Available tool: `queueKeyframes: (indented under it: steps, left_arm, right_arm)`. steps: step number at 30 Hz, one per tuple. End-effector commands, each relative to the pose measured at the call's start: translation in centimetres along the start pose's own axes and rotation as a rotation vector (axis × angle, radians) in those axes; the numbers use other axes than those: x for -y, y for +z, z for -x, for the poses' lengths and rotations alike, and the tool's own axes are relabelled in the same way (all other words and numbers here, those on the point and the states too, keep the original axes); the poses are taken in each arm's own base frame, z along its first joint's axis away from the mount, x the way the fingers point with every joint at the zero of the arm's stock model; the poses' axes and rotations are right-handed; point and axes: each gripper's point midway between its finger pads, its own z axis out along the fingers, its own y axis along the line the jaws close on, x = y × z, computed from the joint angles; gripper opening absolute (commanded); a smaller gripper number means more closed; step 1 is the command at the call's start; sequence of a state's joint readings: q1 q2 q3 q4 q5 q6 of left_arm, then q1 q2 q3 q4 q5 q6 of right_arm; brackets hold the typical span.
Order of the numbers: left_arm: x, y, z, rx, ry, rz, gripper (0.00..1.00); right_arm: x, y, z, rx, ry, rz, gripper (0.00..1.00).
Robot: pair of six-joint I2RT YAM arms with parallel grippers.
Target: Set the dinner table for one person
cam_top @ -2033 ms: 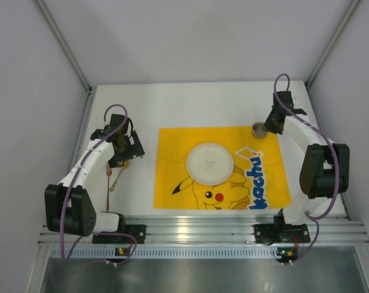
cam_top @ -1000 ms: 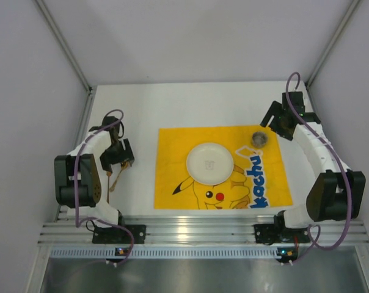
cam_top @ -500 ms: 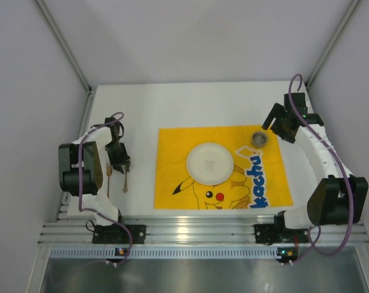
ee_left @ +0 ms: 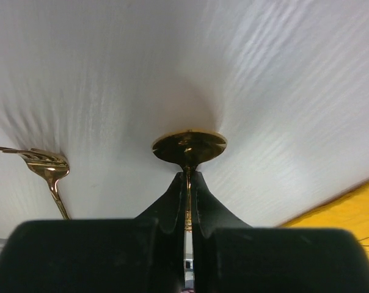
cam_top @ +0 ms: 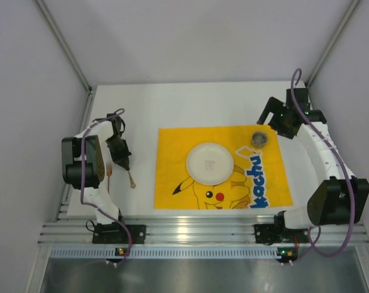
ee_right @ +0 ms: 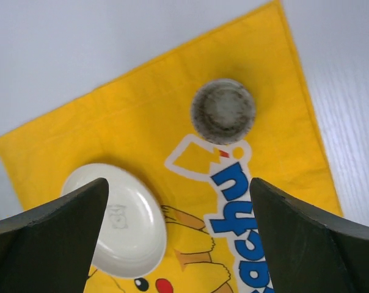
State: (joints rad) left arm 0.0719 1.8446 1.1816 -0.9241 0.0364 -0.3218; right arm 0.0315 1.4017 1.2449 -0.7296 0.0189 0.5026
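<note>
My left gripper [cam_top: 121, 161] is shut on the thin handle of a gold spoon [ee_left: 189, 146]. The spoon's bowl [cam_top: 132, 183] sticks out ahead of the fingers, low over the white dinner table [cam_top: 172, 104], left of the yellow mat [cam_top: 172, 186]. A gold fork [ee_left: 47, 166] lies on the table just left of it. A white plate [cam_top: 209, 162] sits in the middle of the mat and a grey cup [cam_top: 258, 137] stands upright on its far right corner. My right gripper [ee_right: 178, 189] hangs open above the mat, apart from the cup [ee_right: 223, 111], with nothing between its fingers.
An aluminium rail [cam_top: 197, 229] runs along the near edge, carrying both arm bases. Grey walls close in the table at the back and on both sides. The left arm's elbow [cam_top: 80, 165] is folded close to the left edge.
My left gripper has closed on the spoon handle and swung it toward the mat. My right gripper let go of the cup on the mat, rose and opened wider.
</note>
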Motion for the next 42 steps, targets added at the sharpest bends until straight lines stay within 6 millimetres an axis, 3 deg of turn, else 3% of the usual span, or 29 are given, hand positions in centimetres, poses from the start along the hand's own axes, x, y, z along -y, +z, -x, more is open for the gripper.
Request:
queueKeyframes:
  steps: [1,2,3,4,5,7,8,10,11,12,13,16,19,21,22,25,27,28,31,32,33,35,36,37,39,40,41,42]
  left_arm:
    - [4.5,-3.5,3.6,0.137,0.018,-0.116,0.00]
    - [6.0,-5.5,5.0,0.188,0.023,-0.153,0.00]
    - [8.6,-6.6,4.5,0.189,0.047,-0.211,0.00]
    - [10.0,-7.7,4.6,0.198,0.056,-0.244,0.00]
    - [11.9,-9.7,5.5,0.240,0.064,-0.294,0.00]
    - [16.3,-11.9,4.6,0.242,0.090,-0.410,0.00]
    - [18.4,-13.9,5.0,0.284,0.109,-0.458,0.00]
    - [22.6,-15.4,3.3,0.269,0.159,-0.519,0.00]
    - [24.7,-17.8,3.4,0.306,0.185,-0.567,0.00]
    - [26.9,-17.8,2.0,0.273,0.211,-0.584,0.00]
    - [28.4,-19.7,1.9,0.300,0.233,-0.625,0.00]
    - [31.7,-21.2,0.1,0.277,0.267,-0.704,0.00]
    - [33.6,-22.3,-0.9,0.266,0.278,-0.770,0.00]
    - [34.0,-22.5,-1.5,0.262,0.284,-0.784,0.00]
    - [34.1,-22.6,-1.6,0.263,0.286,-0.785,0.00]
    - [34.0,-22.8,-2.0,0.268,0.295,-0.786,0.00]
    - [33.9,-23.3,-2.0,0.287,0.295,-0.791,0.00]
    - [33.8,-23.2,-2.1,0.290,0.297,-0.791,0.00]
    - [33.4,-23.2,-2.3,0.289,0.300,-0.789,0.00]
    - [33.3,-23.4,-2.5,0.294,0.307,-0.792,0.00]
    - [33.1,-23.3,-2.7,0.290,0.314,-0.791,0.16]
    - [31.7,-23.1,-3.4,0.294,0.345,-0.756,0.35]
    - [30.6,-22.7,-3.0,0.324,0.343,-0.705,0.44]
    - [28.7,-22.2,-3.6,0.320,0.340,-0.639,0.59]
    - [25.7,-21.2,-3.0,0.358,0.345,-0.540,0.69]
    - [23.3,-18.8,-2.9,0.344,0.319,-0.446,0.75]
    - [21.0,-19.3,-2.3,0.374,0.290,-0.433,0.76]
    - [18.7,-16.9,-2.7,0.327,0.259,-0.382,0.77]
  right_arm:
    - [-8.0,-4.3,3.1,0.066,-0.100,0.358,1.00]
    - [-10.8,-5.0,2.8,0.061,-0.142,0.464,1.00]
    - [-13.2,-5.6,1.4,-0.005,-0.172,0.586,1.00]
    - [-15.0,-6.3,0.7,-0.035,-0.182,0.658,1.00]
    - [-17.4,-7.0,-0.4,-0.053,-0.217,0.744,1.00]
    - [-20.9,-7.8,-3.4,-0.136,-0.225,0.898,0.97]
    - [-21.8,-8.0,-4.4,-0.166,-0.220,0.938,0.93]
    - [-24.1,-8.4,-7.1,-0.258,-0.205,1.034,0.86]
    - [-24.8,-8.5,-7.9,-0.286,-0.207,1.056,0.85]
    - [-25.4,-8.1,-8.5,-0.306,-0.208,1.061,0.84]
    - [-26.2,-8.5,-9.5,-0.324,-0.230,1.078,0.83]
    - [-27.3,-8.1,-10.7,-0.360,-0.247,1.089,0.79]
    - [-27.6,-7.7,-11.8,-0.386,-0.256,1.087,0.72]
    - [-27.4,-7.4,-12.1,-0.387,-0.253,1.075,0.64]
    - [-27.4,-7.2,-12.1,-0.385,-0.253,1.071,0.52]
    - [-27.0,-7.1,-12.1,-0.362,-0.258,1.056,0.31]
    - [-26.6,-7.1,-12.0,-0.344,-0.262,1.043,0.23]
    - [-26.4,-7.0,-12.0,-0.342,-0.263,1.036,0.14]
    - [-25.2,-6.7,-11.9,-0.324,-0.264,0.993,0.00]
    - [-24.7,-6.4,-11.7,-0.309,-0.262,0.966,0.00]
    - [-23.8,-6.2,-11.8,-0.318,-0.266,0.932,0.00]
    - [-22.2,-5.7,-10.9,-0.304,-0.252,0.878,0.00]
    - [-21.2,-5.4,-10.6,-0.297,-0.265,0.849,0.00]
    - [-18.9,-4.8,-10.6,-0.330,-0.245,0.775,0.00]
    - [-15.4,-4.7,-10.9,-0.346,-0.257,0.668,0.00]
    - [-13.5,-4.3,-10.5,-0.342,-0.243,0.618,0.00]
    - [-12.1,-4.6,-10.3,-0.322,-0.247,0.577,0.00]
    - [-9.5,-4.1,-11.3,-0.367,-0.239,0.511,0.00]
